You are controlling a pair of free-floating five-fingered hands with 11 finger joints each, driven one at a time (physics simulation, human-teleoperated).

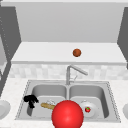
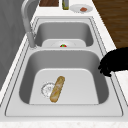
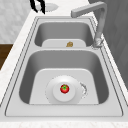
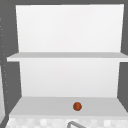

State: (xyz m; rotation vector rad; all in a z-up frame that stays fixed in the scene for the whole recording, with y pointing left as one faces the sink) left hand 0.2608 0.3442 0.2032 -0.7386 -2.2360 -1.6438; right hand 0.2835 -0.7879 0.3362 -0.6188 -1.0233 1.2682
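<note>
The front view faces the double sink (image 1: 67, 100) head-on, taking in the shelf (image 1: 50, 53) above it. Both side views look close along the sink from opposite ends. The upper view faces that shelf.

Light: even, bright and diffuse, with no single source apparent.
Shadows: soft grey shading inside both basins of the sink (image 1: 112, 100); none cast hard.
Glare: a faint sheen on the faucet (image 1: 75, 71).
Focus: all four views are soft, edges smeared.
Distortion: none evident at the borders.
</note>
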